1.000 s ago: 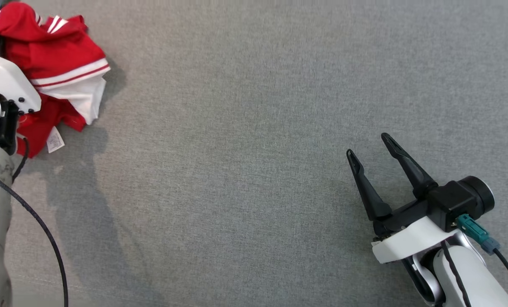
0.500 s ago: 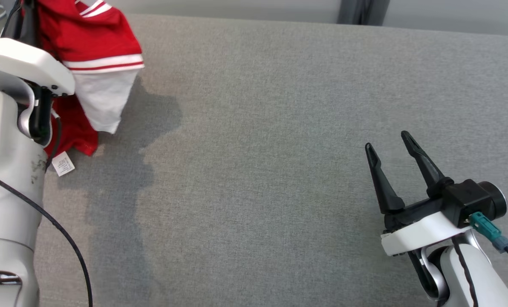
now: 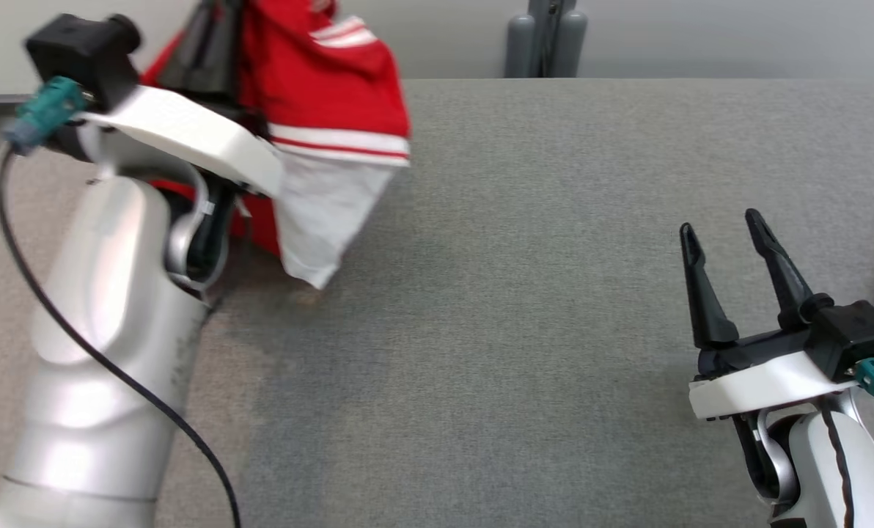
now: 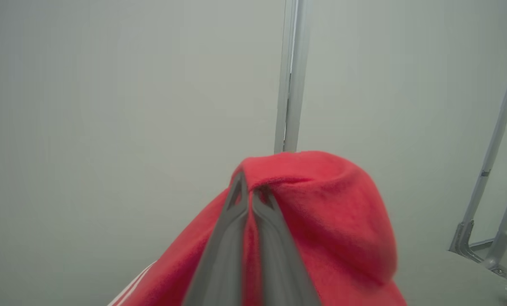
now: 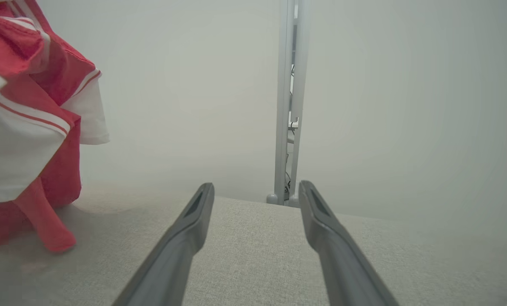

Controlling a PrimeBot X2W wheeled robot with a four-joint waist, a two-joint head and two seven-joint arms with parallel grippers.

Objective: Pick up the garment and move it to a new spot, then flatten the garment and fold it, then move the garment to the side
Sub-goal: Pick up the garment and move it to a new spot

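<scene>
Hanging from the left gripper (image 4: 249, 189), whose jaws are pinched together on a red fold, the garment (image 3: 334, 95) is up off the grey table (image 3: 554, 308) at its far left; in the right wrist view the lowest end seems to touch the surface. The right gripper (image 3: 719, 221) sits low on the right, fingers apart, empty. Pickup looks done. Left to do: set down at the new spot, flatten, fold, move aside.

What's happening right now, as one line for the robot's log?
step: pick-up and move | left gripper: shut on red-and-white garment, hanging over grey table | right gripper: open, empty
</scene>
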